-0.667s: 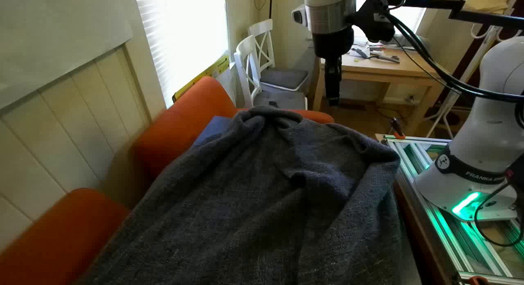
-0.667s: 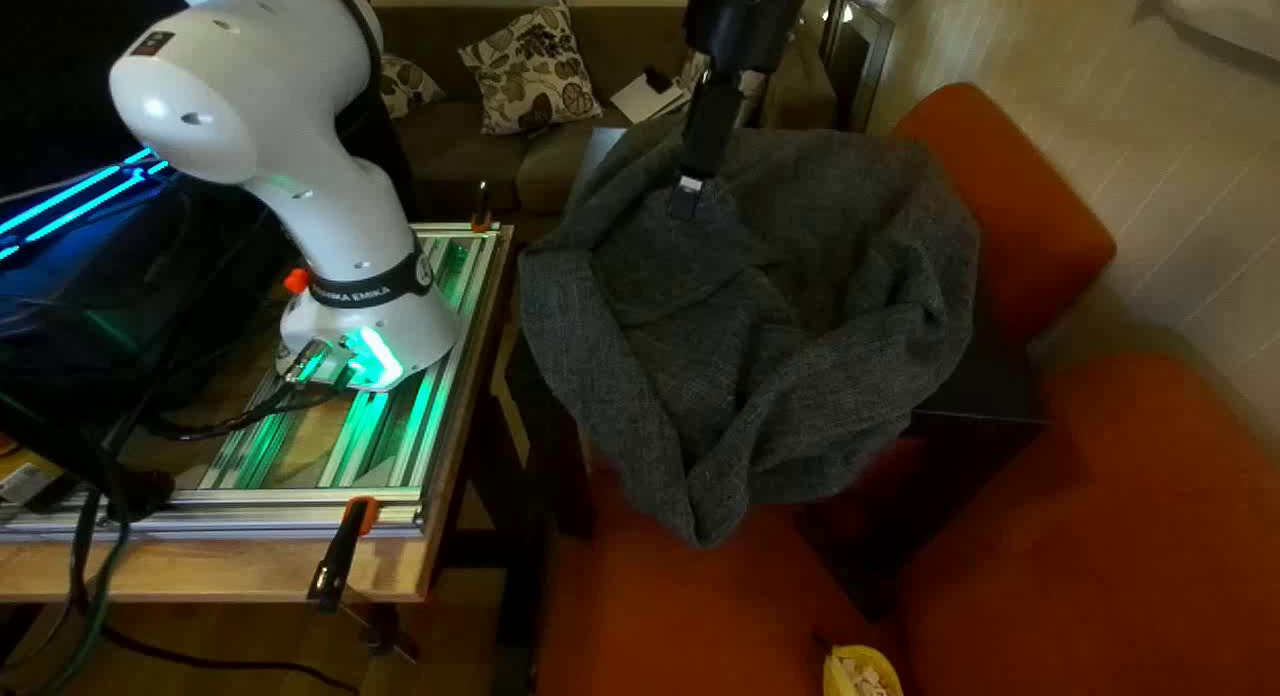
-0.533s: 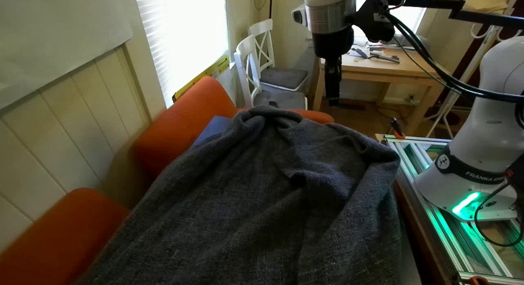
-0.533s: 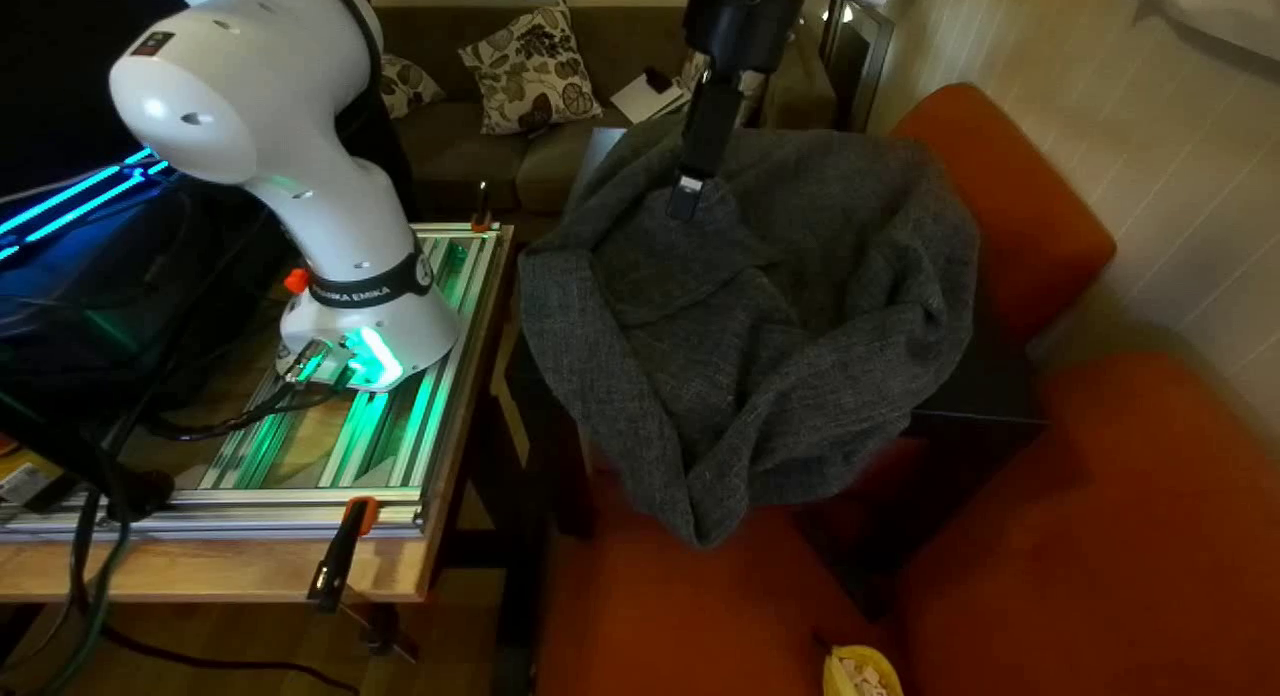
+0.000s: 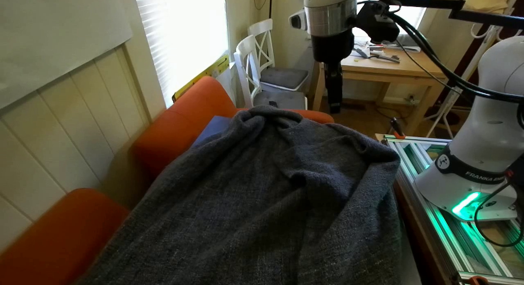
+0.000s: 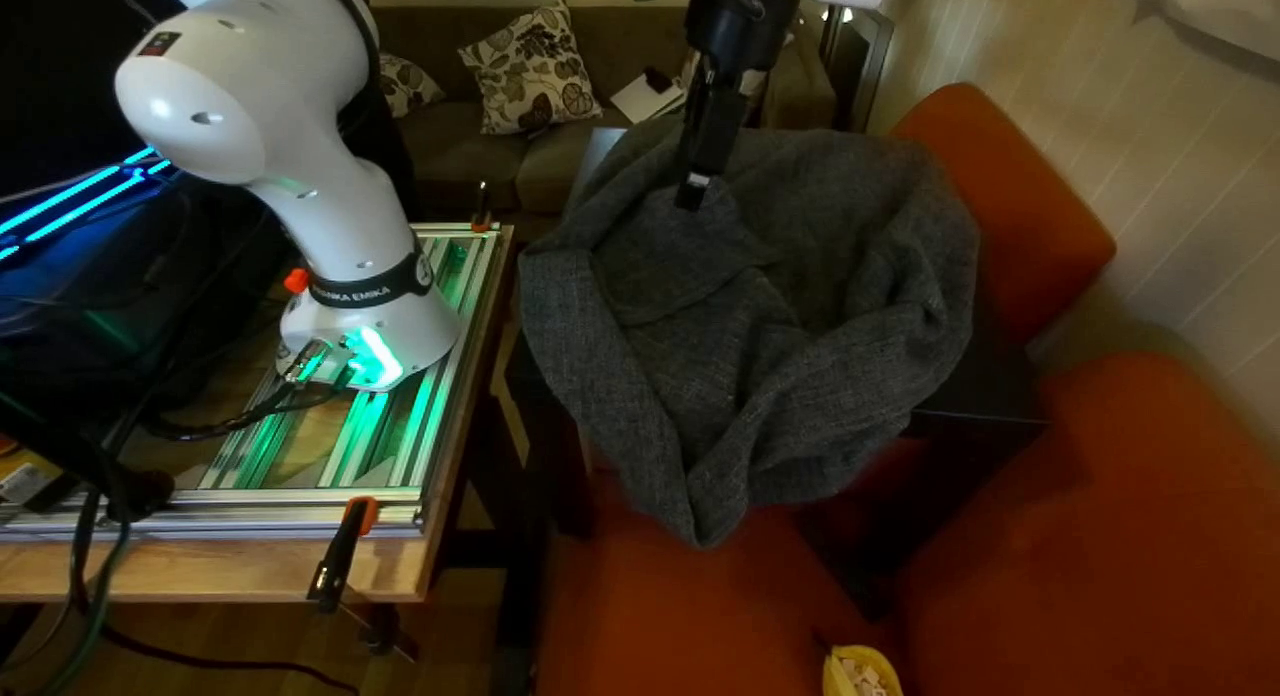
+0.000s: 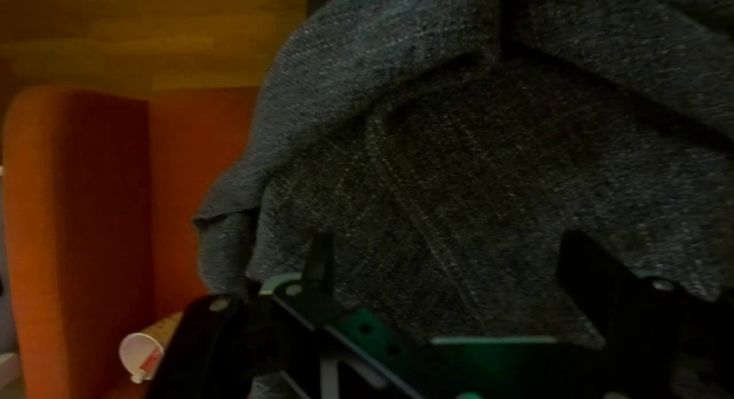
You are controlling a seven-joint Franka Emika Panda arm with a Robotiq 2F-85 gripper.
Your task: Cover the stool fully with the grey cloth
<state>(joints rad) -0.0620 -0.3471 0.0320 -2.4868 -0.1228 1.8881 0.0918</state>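
The cloth [image 6: 720, 346] lies in bunched folds, presumably propped by the stool hidden beneath, while above it the gripper [image 7: 447, 244] hangs, jaws apart around nothing, probably placed to pinch a fold, with the orange sofa [image 6: 690, 606] near.

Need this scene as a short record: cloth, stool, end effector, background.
grey cloth: loosely spread, folded and bunched
stool: likely the dark furniture beneath, partly exposed
coverage: incomplete, if so
end effector: open, above the cloth, holding nothing
nearby: orange seating
background: white chairs, wooden desk, patterned pillows
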